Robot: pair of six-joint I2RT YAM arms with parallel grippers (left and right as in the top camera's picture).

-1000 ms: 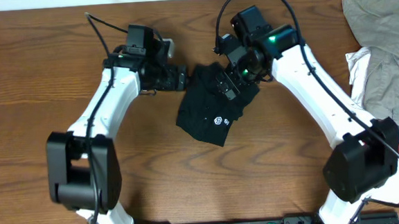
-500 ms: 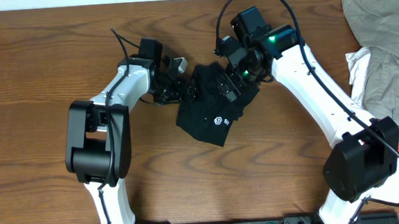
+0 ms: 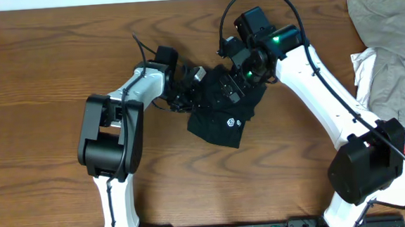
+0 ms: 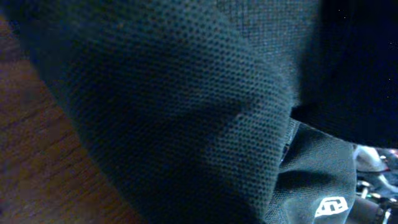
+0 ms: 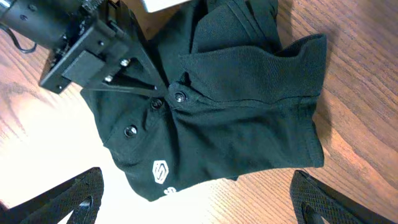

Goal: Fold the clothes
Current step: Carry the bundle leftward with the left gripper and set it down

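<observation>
Shirt (image 3: 220,116): a black knit polo, lying as a rough bundle at the middle of the table (image 3: 45,67), between the two arms; the white logo (image 3: 230,123) is shown on the near flap.
Collar (image 5: 249,56): rumpled and turned over at the far end; three buttons (image 5: 180,96) are seen on the placket beside it.
Left gripper (image 3: 190,89): closed on the shirt's left edge, its tip pinching the placket by the buttons. Its own camera is filled with black knit, and cloth is pinched between the jaws.
Right gripper (image 5: 196,176): spread wide and hung just above the shirt, with nothing held between its fingers.
Step in hand: judged to be a grasp of the left edge to move the shirt leftward; the fold is taken to be part done, since the outline is uneven and the layers are bunched.
Done well: the edge is best carried low and flat, so that the layers beneath are not bunched further. Cloth should be let go only once the edge lies straight.
Risk: the knit looks soft and slack; a finger caught in the placket could pull the bundle askew.
Beige garment (image 3: 388,32): at the table's right edge, well apart, best left alone.
</observation>
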